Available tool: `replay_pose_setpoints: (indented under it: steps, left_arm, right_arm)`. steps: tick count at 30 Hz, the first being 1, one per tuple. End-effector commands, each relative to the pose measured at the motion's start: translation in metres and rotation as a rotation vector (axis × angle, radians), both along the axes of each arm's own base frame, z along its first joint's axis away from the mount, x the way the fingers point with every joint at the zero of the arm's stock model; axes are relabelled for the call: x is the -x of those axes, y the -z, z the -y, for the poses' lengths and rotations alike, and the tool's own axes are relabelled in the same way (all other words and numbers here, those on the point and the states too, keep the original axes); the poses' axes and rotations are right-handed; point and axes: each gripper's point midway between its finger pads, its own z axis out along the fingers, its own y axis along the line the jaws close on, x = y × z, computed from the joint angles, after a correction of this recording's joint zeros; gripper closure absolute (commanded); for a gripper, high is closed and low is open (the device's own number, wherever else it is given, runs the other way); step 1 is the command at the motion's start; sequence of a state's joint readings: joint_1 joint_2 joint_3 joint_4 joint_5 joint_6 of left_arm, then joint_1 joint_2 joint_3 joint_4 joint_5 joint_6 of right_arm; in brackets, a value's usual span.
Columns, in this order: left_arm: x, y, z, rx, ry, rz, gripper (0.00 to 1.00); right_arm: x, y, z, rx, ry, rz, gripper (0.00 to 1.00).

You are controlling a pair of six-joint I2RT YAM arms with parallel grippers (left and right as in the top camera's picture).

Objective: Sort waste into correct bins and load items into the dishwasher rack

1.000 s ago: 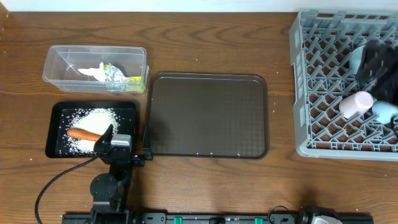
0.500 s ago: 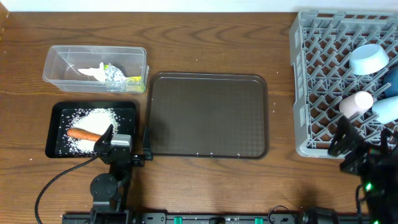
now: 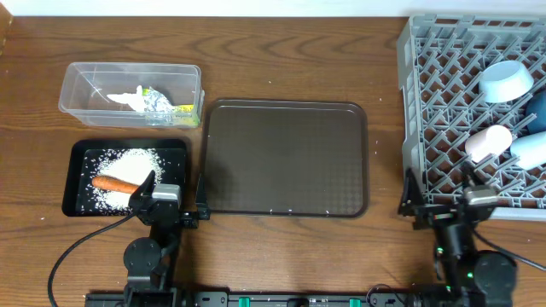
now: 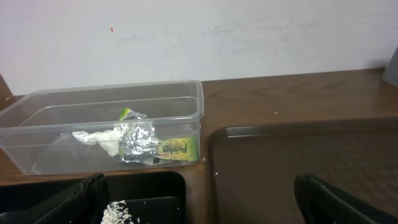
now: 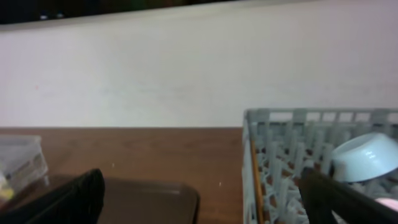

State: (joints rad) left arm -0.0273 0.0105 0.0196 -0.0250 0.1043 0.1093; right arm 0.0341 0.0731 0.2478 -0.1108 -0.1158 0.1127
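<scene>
1. Since a second ago, the right tool (image 3: 439, 203) has come back off the dishwasher rack (image 3: 426, 102) to the near counter (image 3: 299, 51) edge. The left tool (image 3: 173, 194) has not shifted.
2. Both tools are released, fingers spread wide, nothing in either.
3. Ahead-left of the left tool, the clear tub (image 3: 77, 85) holds the tissue (image 3: 126, 97) and foil wrapper (image 3: 157, 103). Nearer, at its left finger, the black tray (image 3: 128, 143) holds the carrot (image 3: 114, 183) on rice (image 3: 128, 162).
4. Ahead-right of the right tool, the light-blue bowl (image 3: 505, 79) and a whitish cup (image 3: 488, 141) sit in the rack. Plate and chopsticks not made out.
5. Judged step: withdrawal after loading, near the finish. Do it well by backing straight toward the counter edge, jaws left wide, without swinging sideways.
6. Edges: the rack's near-left corner stands just ahead of the right tool, between its fingers. The serving tray (image 3: 286, 158) rim lies just beside the left tool's right finger.
7. Open room: bare counter between the serving tray and the right tool, and behind both tools.
</scene>
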Motion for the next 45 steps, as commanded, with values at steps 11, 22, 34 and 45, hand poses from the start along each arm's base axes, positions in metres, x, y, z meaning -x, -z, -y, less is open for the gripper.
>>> replay_pose_setpoints:
  steps: [11,22,34,45]
  left_arm:
    - [0.001,0.015,0.002,-0.005,0.011,-0.045,0.02]
    - [0.001,0.015,0.002,-0.005,0.011,-0.045,0.02]
    - [0.001,0.015,0.002,-0.005,0.011,-0.045,0.02]
    - [0.001,0.015,0.002,-0.005,0.011,-0.045,0.02]
  right_arm:
    - [-0.015,0.057,0.018,0.006,0.118,0.01,0.01]
    - [-0.015,0.091,0.033,0.056,0.202,-0.125,0.01]
    - [-0.015,0.091,0.034,0.056,0.207,-0.124,0.01]
    - [-0.015,0.091,0.034,0.056,0.207,-0.124,0.01]
